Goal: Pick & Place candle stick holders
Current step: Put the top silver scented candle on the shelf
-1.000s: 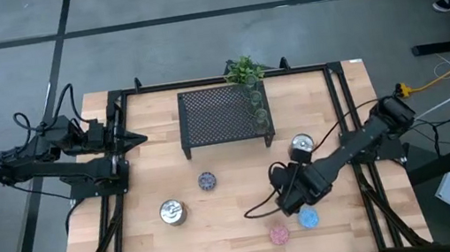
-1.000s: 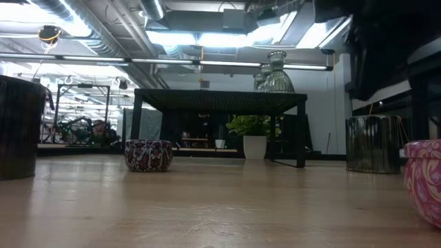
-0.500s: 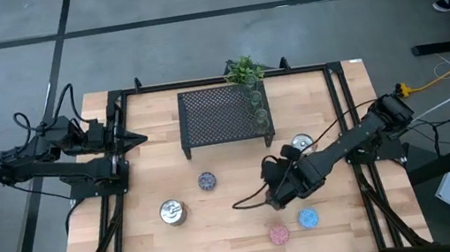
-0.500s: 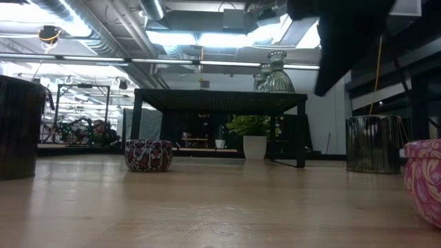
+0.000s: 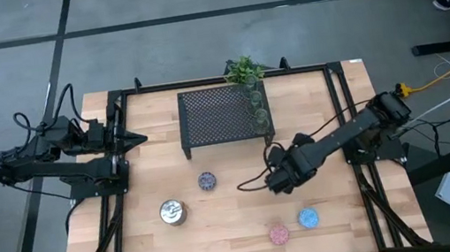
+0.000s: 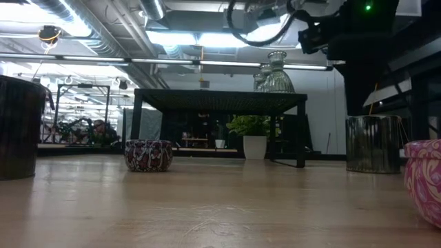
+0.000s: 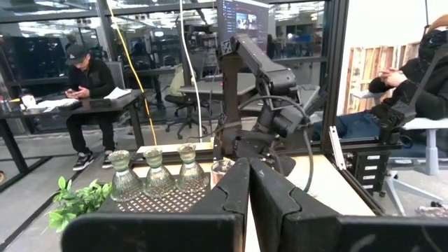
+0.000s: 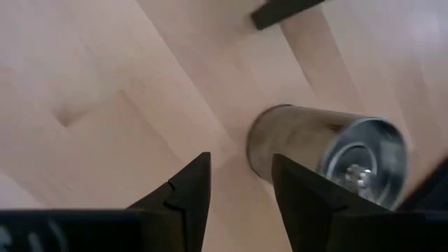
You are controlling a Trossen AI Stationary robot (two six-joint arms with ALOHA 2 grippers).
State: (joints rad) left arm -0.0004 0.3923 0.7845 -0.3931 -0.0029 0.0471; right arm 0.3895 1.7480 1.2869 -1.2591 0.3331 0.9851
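The silver candle stick holder (image 8: 318, 157) stands on the wooden table (image 5: 231, 223) just off a front foot of the black mesh rack (image 5: 222, 115), on the side facing the right arm. The right gripper (image 5: 279, 179) hangs above it, fingers (image 8: 183, 190) parted to a middling width with nothing between them; the holder sits just ahead of the tips and a little off their centre line.

To do this step well, I judge the gripper should shift until the holder lies squarely between the fingers, then come straight down and close on its wall below the rim, since shiny metal will likely slip under a shallow pinch. The rack's foot is close, so the approach should keep clear of it.

From above, the arm hides this holder, while the purple holder (image 5: 206, 181) and the second silver holder (image 5: 172, 212) show well in front of the rack, the pink holder (image 5: 279, 234) and blue holder (image 5: 308, 217) nearer the front edge. Both wrist views show the target's open top. The left wrist view shows three green cups (image 7: 158, 173) in a row on the rack, beside the plant (image 7: 78, 199). The left gripper (image 5: 139, 140), pressed shut, waits off the rack's left side.
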